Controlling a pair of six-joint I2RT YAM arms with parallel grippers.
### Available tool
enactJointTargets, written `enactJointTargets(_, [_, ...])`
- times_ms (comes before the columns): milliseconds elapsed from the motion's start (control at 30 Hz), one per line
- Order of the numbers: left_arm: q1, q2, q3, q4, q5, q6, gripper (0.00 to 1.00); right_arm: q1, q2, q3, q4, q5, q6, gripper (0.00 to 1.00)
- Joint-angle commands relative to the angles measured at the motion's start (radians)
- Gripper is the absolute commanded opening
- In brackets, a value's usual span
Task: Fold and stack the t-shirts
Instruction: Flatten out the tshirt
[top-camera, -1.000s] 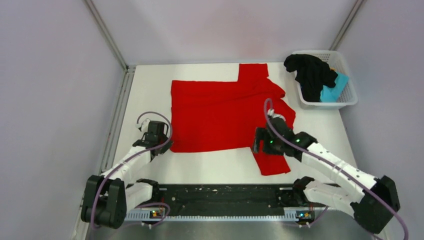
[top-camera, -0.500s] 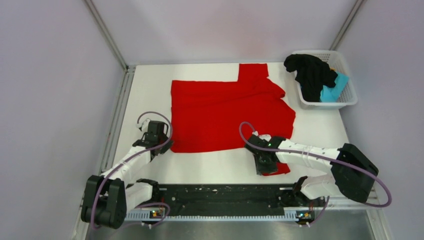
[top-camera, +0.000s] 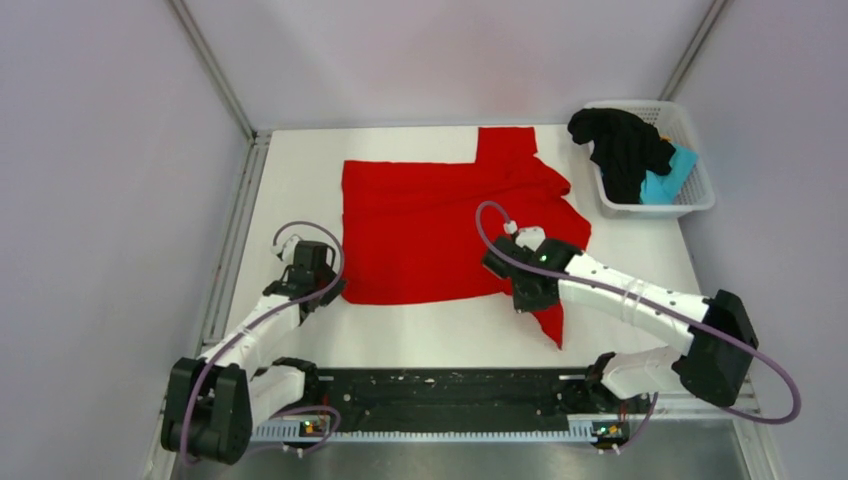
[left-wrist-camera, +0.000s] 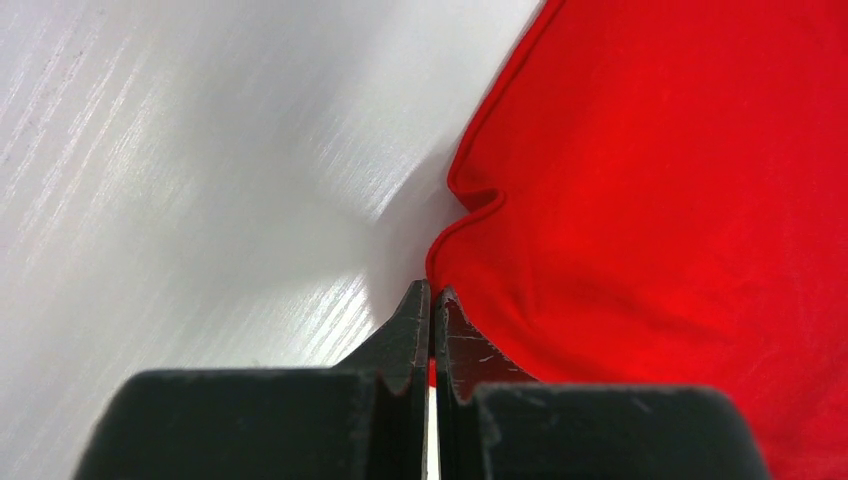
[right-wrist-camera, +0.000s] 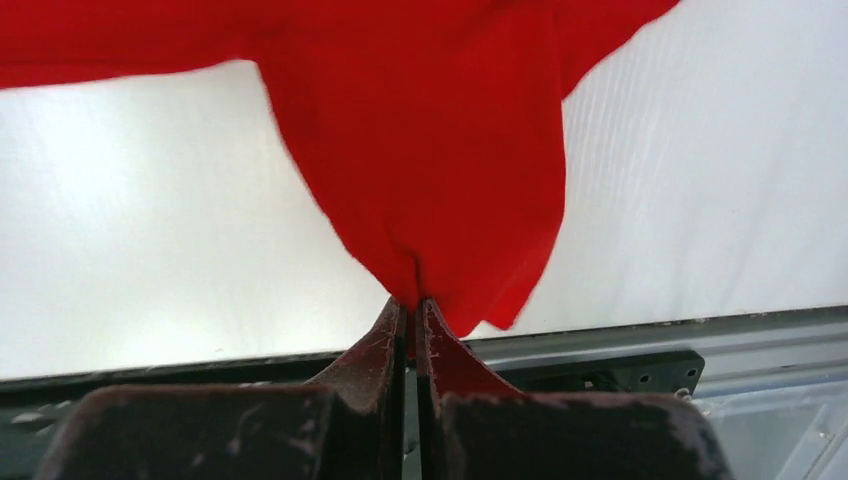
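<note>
A bright red t-shirt (top-camera: 430, 225) lies spread flat across the middle of the table. My left gripper (top-camera: 322, 290) sits at the shirt's near left corner; in the left wrist view the left gripper (left-wrist-camera: 432, 291) is shut with a sliver of the red hem (left-wrist-camera: 470, 205) pinched between its tips. My right gripper (top-camera: 528, 298) is shut on the near right sleeve (top-camera: 552, 325), which hangs lifted off the table. In the right wrist view the red cloth (right-wrist-camera: 440, 150) drapes from the shut right gripper (right-wrist-camera: 412, 302). A black t-shirt (top-camera: 620, 145) and a teal t-shirt (top-camera: 665, 185) lie in the basket.
A white lattice basket (top-camera: 660, 208) stands at the back right of the table. The black rail (top-camera: 440, 390) carrying the arm bases runs along the near edge. Grey walls with metal posts close in the left, right and back sides.
The right gripper dropped onto the near right sleeve, closed on it, then rose and moved back toward the shirt's body with the sleeve hanging from it. The left arm stayed put.
</note>
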Motion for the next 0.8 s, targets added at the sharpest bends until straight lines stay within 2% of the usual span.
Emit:
enactJointTargets(0, [0.000, -0.027, 0.006, 0.009, -0.023, 0.005, 0.00, 0.006, -0.029, 0.125, -0.184, -0.045, -0.027, 0.00])
enactJointTargets(100, [0.001, -0.024, 0.006, 0.007, -0.030, 0.005, 0.00, 0.026, -0.005, 0.080, -0.116, -0.205, -0.086, 0.00])
enactJointTargets(167, [0.001, -0.019, 0.007, 0.009, -0.029, 0.007, 0.00, 0.052, 0.019, 0.031, 0.017, -0.325, -0.133, 0.00])
enactJointTargets(200, [0.000, -0.018, 0.008, 0.009, -0.030, 0.007, 0.00, 0.059, 0.029, 0.002, 0.125, -0.422, -0.166, 0.06])
enactJointTargets(233, [0.001, -0.015, 0.009, 0.009, -0.031, 0.006, 0.00, 0.060, 0.035, -0.028, 0.237, -0.545, -0.193, 0.21])
enactJointTargets(300, [0.001, -0.010, 0.014, 0.006, -0.032, 0.008, 0.00, 0.061, 0.034, -0.066, 0.411, -0.664, -0.218, 0.40])
enactJointTargets(400, [0.000, -0.005, 0.013, 0.006, -0.035, 0.007, 0.00, 0.061, 0.008, -0.055, 0.441, -0.549, -0.243, 0.57])
enactJointTargets(533, [0.001, 0.003, 0.015, 0.006, -0.043, 0.010, 0.00, 0.025, -0.135, -0.080, 0.419, -0.403, -0.200, 0.77])
enactJointTargets(600, [0.000, 0.006, 0.014, 0.008, -0.044, 0.010, 0.00, -0.028, -0.236, -0.115, 0.397, -0.336, -0.146, 0.96])
enactJointTargets(667, [0.001, 0.007, 0.014, 0.009, -0.047, 0.010, 0.00, -0.091, -0.338, -0.172, 0.396, -0.283, -0.071, 0.99])
enactJointTargets(767, [0.001, 0.013, 0.016, 0.009, -0.046, 0.012, 0.00, -0.267, -0.407, -0.234, 0.393, -0.296, -0.066, 0.99])
